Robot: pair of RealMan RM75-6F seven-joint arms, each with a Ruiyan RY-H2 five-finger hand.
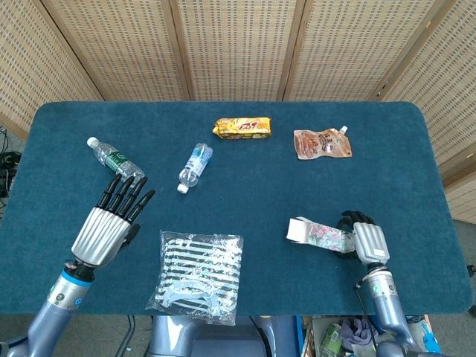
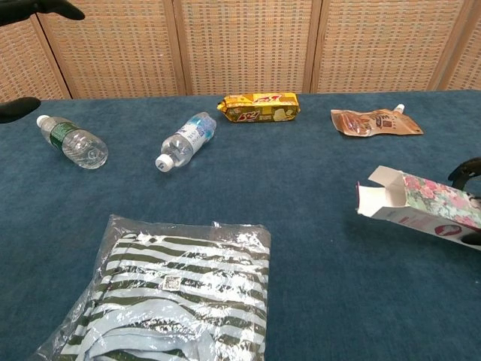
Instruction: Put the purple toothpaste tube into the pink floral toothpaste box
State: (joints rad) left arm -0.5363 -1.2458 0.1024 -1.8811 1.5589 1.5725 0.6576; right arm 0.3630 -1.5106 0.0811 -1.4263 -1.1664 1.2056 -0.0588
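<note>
On the blue surface [image 1: 416, 178], near right: pink floral toothpaste box [image 1: 321, 234], flap open leftward, gripped by right robot hand [image 1: 363, 238]; left robot hand [image 1: 110, 223] spread, holding nothing; purple toothpaste tube not visible, possibly boxed; next move likely closing the flap.

table [image 1: 245, 186]: matt blue cloth | striped garment pack [image 1: 197, 275]: glossy clear plastic | back screen [image 1: 238, 44]: woven cane, wood frames

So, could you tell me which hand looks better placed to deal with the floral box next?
The right hand, probably: it already holds the pink floral box, open end facing the table's middle. The left hand hangs open, far across the table. No purple tube shows.
</note>
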